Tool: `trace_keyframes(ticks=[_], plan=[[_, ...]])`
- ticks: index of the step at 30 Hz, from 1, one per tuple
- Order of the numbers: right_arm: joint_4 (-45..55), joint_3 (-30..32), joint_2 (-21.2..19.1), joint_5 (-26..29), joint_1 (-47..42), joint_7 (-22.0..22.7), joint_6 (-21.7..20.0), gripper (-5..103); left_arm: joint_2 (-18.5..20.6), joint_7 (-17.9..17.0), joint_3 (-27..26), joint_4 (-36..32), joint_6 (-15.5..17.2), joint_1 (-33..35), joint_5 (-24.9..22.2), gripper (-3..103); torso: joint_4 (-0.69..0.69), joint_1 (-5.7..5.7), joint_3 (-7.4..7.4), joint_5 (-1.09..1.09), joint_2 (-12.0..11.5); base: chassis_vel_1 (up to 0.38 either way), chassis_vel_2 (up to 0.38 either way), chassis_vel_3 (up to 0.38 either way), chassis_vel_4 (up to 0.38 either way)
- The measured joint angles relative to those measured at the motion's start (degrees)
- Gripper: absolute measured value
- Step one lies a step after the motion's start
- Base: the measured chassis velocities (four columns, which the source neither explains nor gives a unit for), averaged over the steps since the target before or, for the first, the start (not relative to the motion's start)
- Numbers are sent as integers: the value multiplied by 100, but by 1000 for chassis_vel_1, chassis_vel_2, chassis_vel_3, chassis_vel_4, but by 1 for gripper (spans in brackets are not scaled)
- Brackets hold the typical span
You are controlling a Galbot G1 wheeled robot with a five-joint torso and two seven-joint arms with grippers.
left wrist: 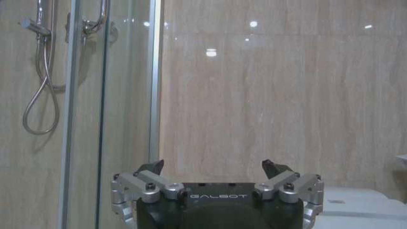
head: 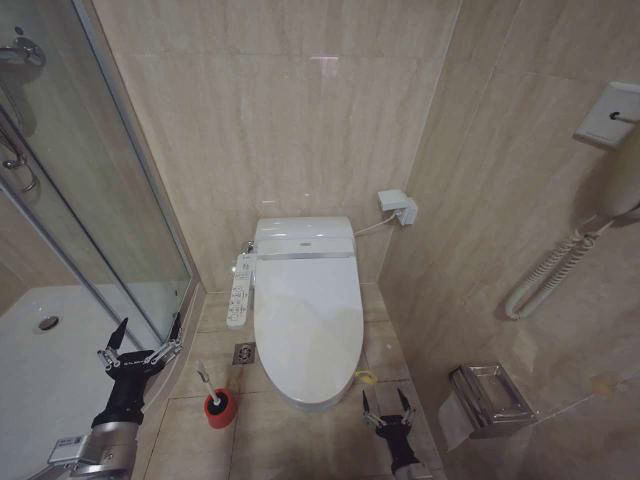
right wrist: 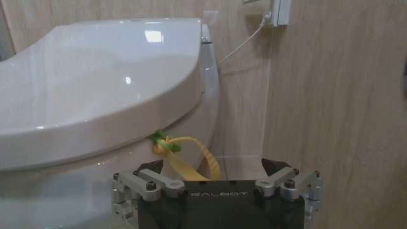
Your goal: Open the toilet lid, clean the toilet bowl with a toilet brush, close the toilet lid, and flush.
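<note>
Toilet lid (head: 305, 300) lies closed, right claw (head: 385, 403) spread apart near its front, left claw (head: 146, 336) spread by the shower glass (head: 90, 190).

Even, warm indoor light with glare on glossy surfaces.
Bright spots reflect off the tiled wall (left wrist: 254, 95) and the toilet lid (right wrist: 95, 90); the head view bends straight lines toward its edges, and a soft shadow lies under the lid's rim in the right wrist view.

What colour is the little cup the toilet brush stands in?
Red; the cup shows best in the head view.
</note>
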Motion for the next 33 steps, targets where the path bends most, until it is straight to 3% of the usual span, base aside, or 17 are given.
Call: trace_keyframes(ticks=[16, 33], plan=[[-993, 43, 30, -74, 907, -36, 242, 100, 0, 0, 0, 0, 0, 0, 0, 100, 0, 0, 0, 0, 0, 0, 0, 0, 0], [-547, 74, -98, 17, 716, -66, 224, 100, 0, 0, 0, 0, 0, 0, 0, 100, 0, -1, 0, 0, 0, 0, 0, 0, 0]])
